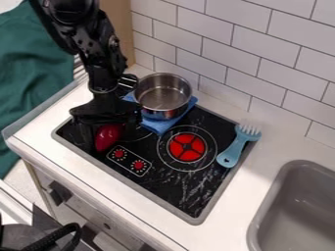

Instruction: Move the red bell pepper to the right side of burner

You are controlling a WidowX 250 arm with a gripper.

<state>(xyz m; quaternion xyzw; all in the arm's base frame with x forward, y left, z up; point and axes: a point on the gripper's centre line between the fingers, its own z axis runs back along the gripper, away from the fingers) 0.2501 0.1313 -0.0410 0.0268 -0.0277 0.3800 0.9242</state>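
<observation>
Gripper point(109, 131) at red bell pepper point(107, 138), left of frame; cannot tell if open or closed. Metal pot point(162, 98) on blue cloth point(158, 125); blue fork point(233, 151) right of burner point(187, 147).

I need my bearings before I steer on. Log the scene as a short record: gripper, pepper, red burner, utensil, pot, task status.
gripper: black gripper, over the stove's left part
pepper: red bell pepper, directly below the gripper; grasp and stove contact unclear
burner: red burner, right of the pepper
utensil: blue fork-like utensil, right of the burner, tines past the stove's edge
pot: metal pot, on a blue cloth
status: not done; pepper left of the burner
</observation>
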